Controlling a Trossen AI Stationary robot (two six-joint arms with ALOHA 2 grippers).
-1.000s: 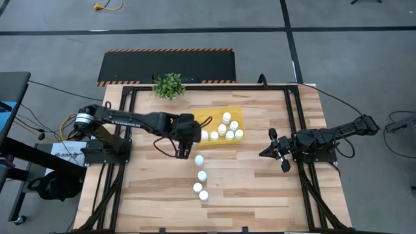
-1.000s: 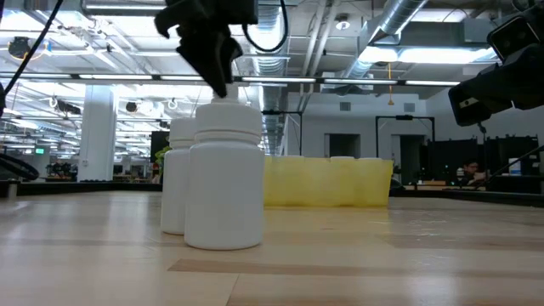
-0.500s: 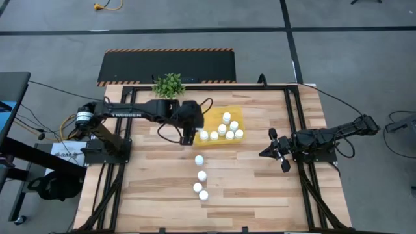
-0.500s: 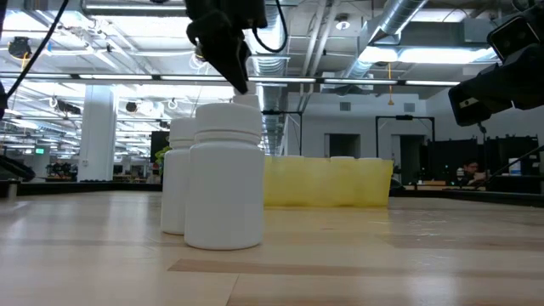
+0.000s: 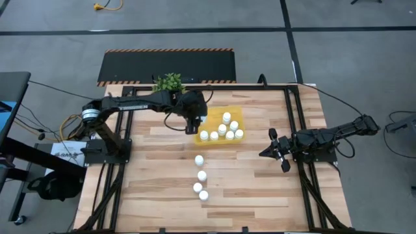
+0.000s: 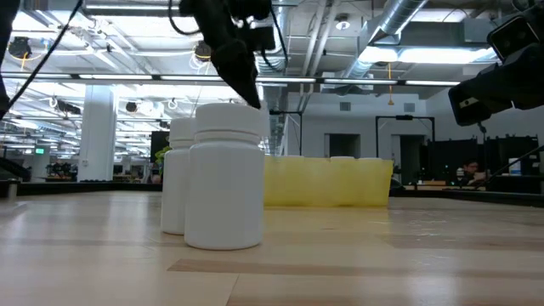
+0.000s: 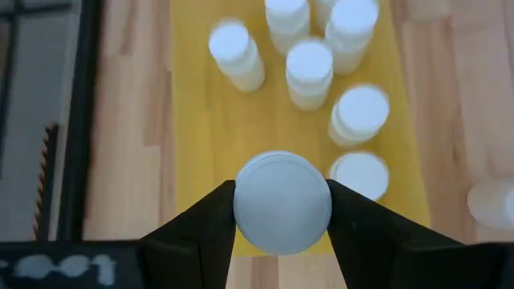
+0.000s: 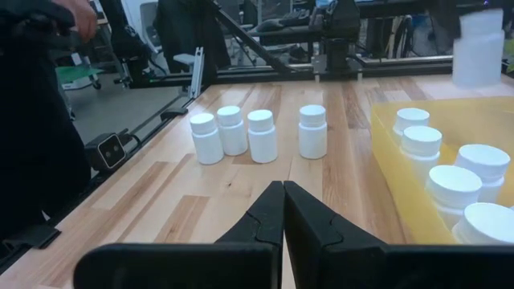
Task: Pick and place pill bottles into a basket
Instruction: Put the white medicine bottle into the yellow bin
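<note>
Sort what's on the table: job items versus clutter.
Job items:
- yellow tray
- seven bottles in the tray
- four bottles on the table
- one bottle held in the left tool, above the tray
- right tool, shut, waiting at the table's right

Clutter:
- potted plant

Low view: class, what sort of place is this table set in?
Probably an industrial robotics lab: exposed ceiling ducts, a long open hall, and a wooden table with two mounted arms.
</note>
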